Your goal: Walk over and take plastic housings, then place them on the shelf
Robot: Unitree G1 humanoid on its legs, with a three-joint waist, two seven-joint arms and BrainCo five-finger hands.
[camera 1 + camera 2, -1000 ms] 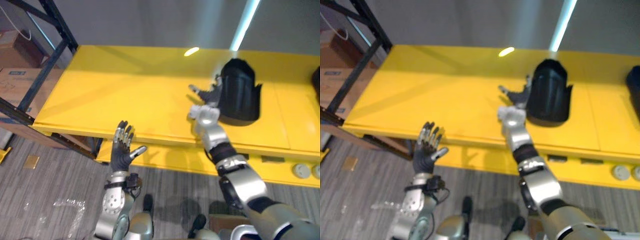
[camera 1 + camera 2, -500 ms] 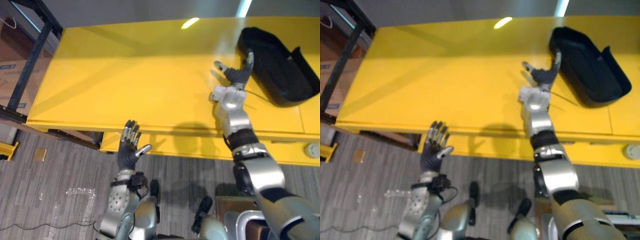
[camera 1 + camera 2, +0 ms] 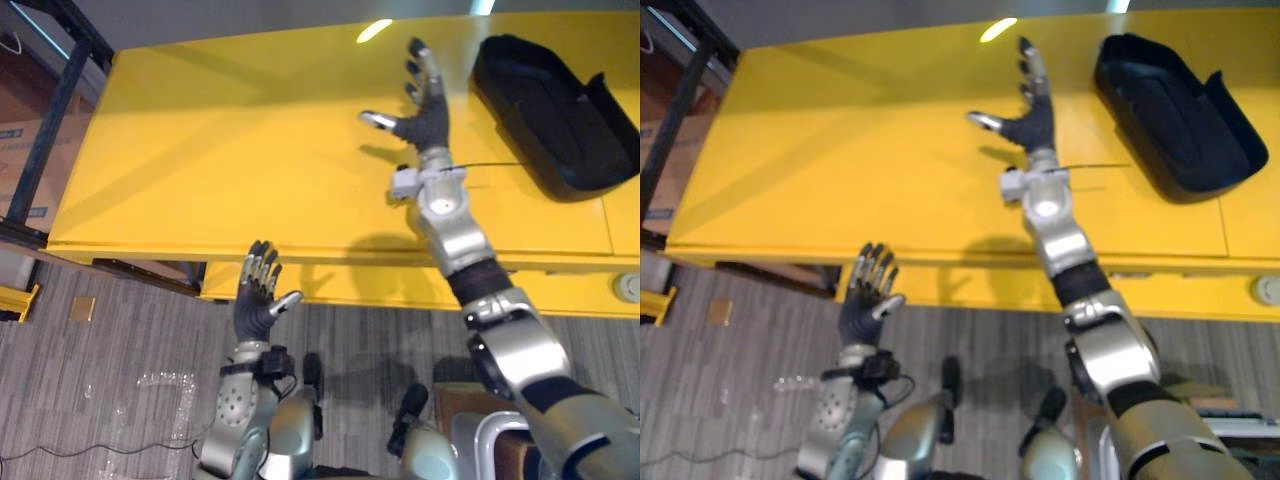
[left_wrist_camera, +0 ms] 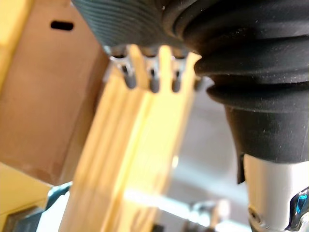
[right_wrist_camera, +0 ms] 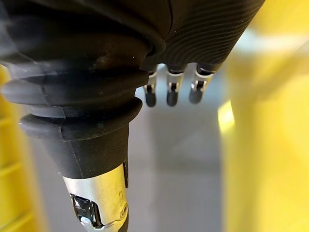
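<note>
The right hand's fingers point(image 3: 418, 65) are straight and fanned wide, dark tips pointing toward the far edge, with the thumb point(image 3: 375, 119) stuck out to the left. They hold nothing. The right wrist view shows the same fingers point(image 5: 169, 92) hanging straight beside the ribbed cover, nothing between them.

The right hand point(image 3: 428, 118) is held over the yellow shelf point(image 3: 230, 150), casting a small shadow on the board just beneath it; I cannot tell whether it touches the surface.

The black housing point(image 3: 550, 120) lies on the shelf to the right of that hand, clear of the fingers, with a strip of bare yellow between them. It rests on its side, hollow face up, one end notched, with the shelf running on past it to the right.

The left hand point(image 3: 258, 305) is raised low down in front of the shelf's near edge, over the floor point(image 3: 100, 400). Its fingers point(image 3: 258, 268) are upright and loosely spread, thumb out to the right, and empty. In the left wrist view those fingers point(image 4: 152, 79) show straight, with a blurred yellow edge beyond them.

At the shelf's left end stands a dark post point(image 3: 60, 100), with brown boxes point(image 3: 15, 130) behind it.
</note>
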